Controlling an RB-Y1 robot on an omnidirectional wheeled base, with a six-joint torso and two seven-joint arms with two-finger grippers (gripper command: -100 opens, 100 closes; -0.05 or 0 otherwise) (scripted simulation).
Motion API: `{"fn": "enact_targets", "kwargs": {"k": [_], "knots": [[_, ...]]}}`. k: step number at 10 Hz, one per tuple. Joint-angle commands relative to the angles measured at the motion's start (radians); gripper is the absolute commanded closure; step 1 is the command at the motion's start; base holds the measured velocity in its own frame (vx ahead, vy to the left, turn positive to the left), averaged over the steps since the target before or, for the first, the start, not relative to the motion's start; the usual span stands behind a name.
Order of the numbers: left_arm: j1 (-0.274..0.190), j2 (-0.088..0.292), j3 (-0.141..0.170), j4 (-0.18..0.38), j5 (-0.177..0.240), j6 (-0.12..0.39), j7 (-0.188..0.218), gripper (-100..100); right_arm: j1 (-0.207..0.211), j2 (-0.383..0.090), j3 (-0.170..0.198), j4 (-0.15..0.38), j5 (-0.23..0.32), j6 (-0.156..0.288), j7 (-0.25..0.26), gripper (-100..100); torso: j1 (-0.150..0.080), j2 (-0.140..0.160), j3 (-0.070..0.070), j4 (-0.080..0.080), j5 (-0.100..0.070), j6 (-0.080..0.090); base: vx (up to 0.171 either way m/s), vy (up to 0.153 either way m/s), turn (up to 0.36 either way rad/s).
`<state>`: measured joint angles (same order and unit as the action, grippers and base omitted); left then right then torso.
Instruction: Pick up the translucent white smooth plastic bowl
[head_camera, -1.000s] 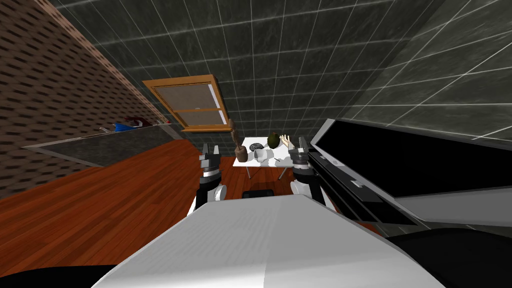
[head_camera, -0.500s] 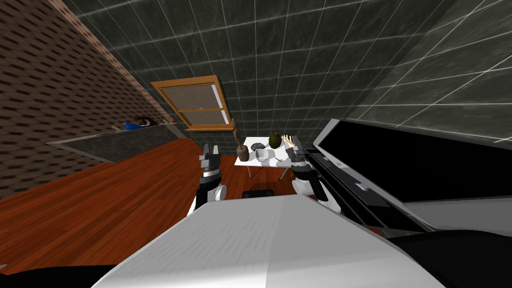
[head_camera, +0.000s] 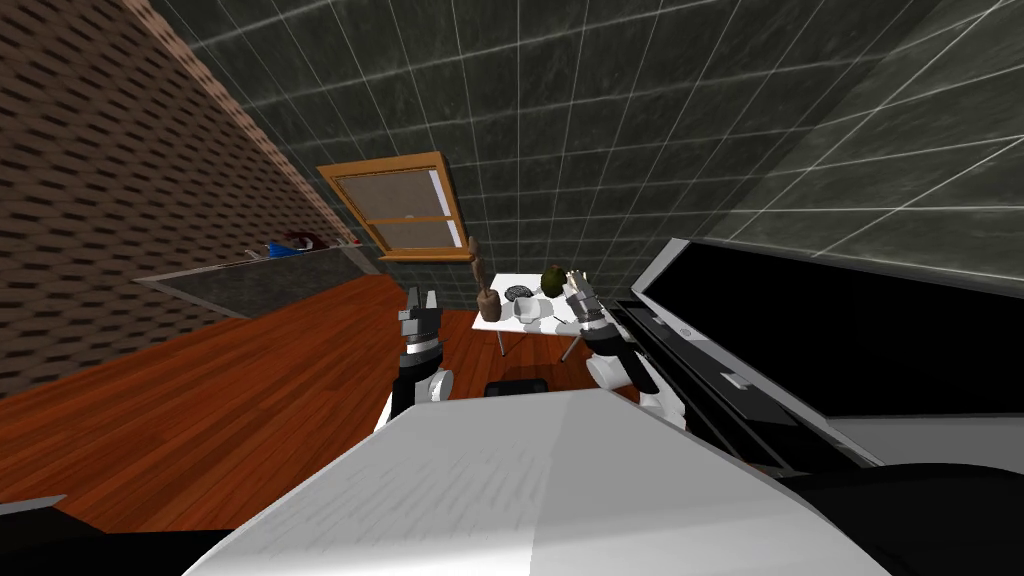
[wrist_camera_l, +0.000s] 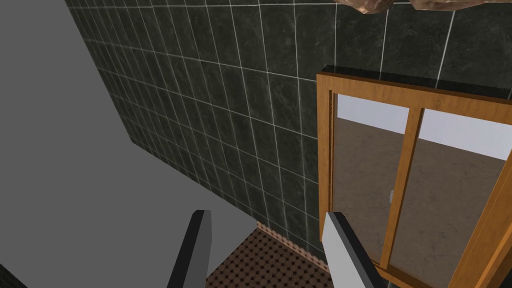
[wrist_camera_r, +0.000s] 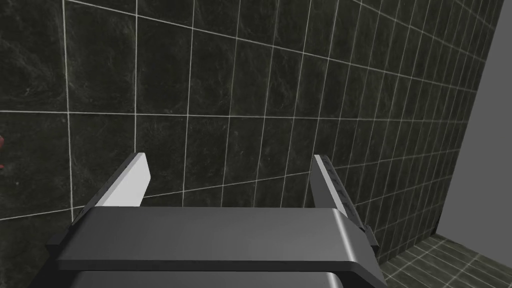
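Observation:
A small white table (head_camera: 505, 281) stands ahead on the wooden floor. On its near half sits the white bowl (head_camera: 527, 309). Left of the bowl stands a brown wooden figure (head_camera: 486, 300); behind it lie a dark round object (head_camera: 517, 292) and a dark green oval thing (head_camera: 552, 279). My right gripper (head_camera: 577, 284) is raised at the table's right edge, right of the bowl and apart from it; its wrist view shows the right gripper (wrist_camera_r: 230, 156) open and empty. My left gripper (head_camera: 421, 299) hangs left of the table, and the left gripper (wrist_camera_l: 265, 215) is open, holding nothing.
A large black panel in a grey frame (head_camera: 800, 330) runs close along my right side. A dark counter (head_camera: 250, 283) with blue and red items lines the brick wall on the left. A wood-framed window (head_camera: 400, 205) is set in the dark tiled back wall.
My right arm has moved a little left, and its gripper still stands in front of the table's right edge. The whole head view has shifted a little; the left arm has kept still.

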<state>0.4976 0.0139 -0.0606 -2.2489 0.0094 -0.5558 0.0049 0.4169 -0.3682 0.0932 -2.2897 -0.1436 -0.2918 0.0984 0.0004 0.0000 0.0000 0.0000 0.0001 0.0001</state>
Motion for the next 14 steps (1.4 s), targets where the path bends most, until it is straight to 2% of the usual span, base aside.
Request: {"fn": "enact_targets", "kwargs": {"k": [1, 2, 3, 4, 5, 6, 7, 8, 9, 10, 11, 12, 13, 14], "knots": [[0.000, 0.000, 0.000, 0.000, 0.000, 0.000, 0.000, 0, -0.020, -0.050, 0.016, -0.005, -0.016, 0.048, 0.036, -100, 0.000, 0.000, 0.000, 0.000, 0.000, 0.000, -0.002, 0.014, 0.103], [0.000, 0.000, 0.000, 0.000, 0.000, 0.000, 0.000, 0, -0.020, -0.060, 0.016, -0.005, -0.016, 0.048, 0.036, -100, 0.000, 0.000, 0.000, 0.000, 0.000, 0.000, -0.001, 0.010, 0.060], [0.000, 0.000, 0.000, 0.000, 0.000, 0.000, 0.000, 0, -0.039, -0.099, 0.031, -0.007, -0.030, 0.091, 0.069, -100, 0.000, 0.000, 0.000, 0.000, 0.000, 0.000, -0.003, 0.017, 0.127], [0.000, 0.000, 0.000, 0.000, 0.000, 0.000, 0.000, 0, -0.039, -0.112, 0.031, -0.007, -0.030, 0.091, 0.069, -100, 0.001, 0.000, 0.000, 0.000, 0.000, 0.000, -0.002, 0.013, 0.054], [0.000, 0.000, 0.000, 0.000, 0.000, 0.000, 0.000, 0, -0.058, -0.150, 0.048, -0.009, -0.044, 0.134, 0.103, -100, 0.000, 0.000, 0.000, 0.000, 0.000, 0.000, 0.002, 0.017, 0.108], [0.000, 0.000, 0.000, 0.000, 0.000, 0.000, 0.000, 0, -0.058, -0.164, 0.048, -0.009, -0.044, 0.138, 0.103, -100, 0.001, 0.000, 0.000, 0.000, 0.000, 0.000, 0.002, 0.014, 0.066], [0.000, 0.000, 0.000, 0.000, 0.000, 0.000, 0.000, 0, -0.076, -0.202, 0.067, -0.012, -0.058, 0.181, 0.138, -100, 0.000, 0.000, 0.000, 0.000, 0.000, 0.000, 0.006, 0.020, 0.119], [0.000, 0.000, 0.000, 0.000, 0.000, 0.000, 0.000, 0, -0.076, -0.217, 0.067, -0.012, -0.058, 0.187, 0.138, -100, 0.001, -0.001, 0.000, 0.000, 0.000, 0.000, 0.006, 0.014, 0.089], [0.000, 0.000, 0.000, 0.000, 0.000, 0.000, 0.000, 0, -0.094, -0.253, 0.089, -0.015, -0.072, 0.229, 0.175, -100, 0.000, -0.001, 0.000, 0.000, 0.000, 0.000, 0.008, 0.019, 0.162], [0.000, 0.000, 0.000, 0.000, 0.000, 0.000, 0.000, 0, -0.094, -0.270, 0.089, -0.015, -0.072, 0.239, 0.175, -100, 0.001, -0.001, -0.001, 0.000, 0.000, 0.000, 0.009, 0.013, 0.072], [0.000, 0.000, 0.000, 0.000, 0.000, 0.000, 0.000, 0, -0.113, -0.307, 0.111, -0.020, -0.086, 0.277, 0.214, -100, 0.000, -0.001, 0.000, 0.000, 0.000, 0.000, 0.007, 0.022, 0.143], [0.000, 0.000, 0.000, 0.000, 0.000, 0.000, 0.000, 0, -0.113, -0.324, 0.111, -0.020, -0.086, 0.292, 0.214, -100, 0.001, -0.001, -0.001, 0.000, 0.000, 0.000, 0.009, 0.015, 0.095], [0.000, 0.000, 0.000, 0.000, 0.000, 0.000, 0.000, 0, -0.131, -0.357, 0.135, -0.025, -0.099, 0.329, 0.253, -100, 0.001, -0.001, -0.001, 0.000, 0.000, 0.000, 0.011, 0.020, 0.143], [0.000, 0.000, 0.000, 0.000, 0.000, 0.000, 0.000, 0, -0.131, -0.377, 0.135, -0.025, -0.099, 0.348, 0.253, -100, 0.001, -0.001, -0.001, 0.000, 0.000, 0.000, 0.011, 0.016, 0.082]]}}
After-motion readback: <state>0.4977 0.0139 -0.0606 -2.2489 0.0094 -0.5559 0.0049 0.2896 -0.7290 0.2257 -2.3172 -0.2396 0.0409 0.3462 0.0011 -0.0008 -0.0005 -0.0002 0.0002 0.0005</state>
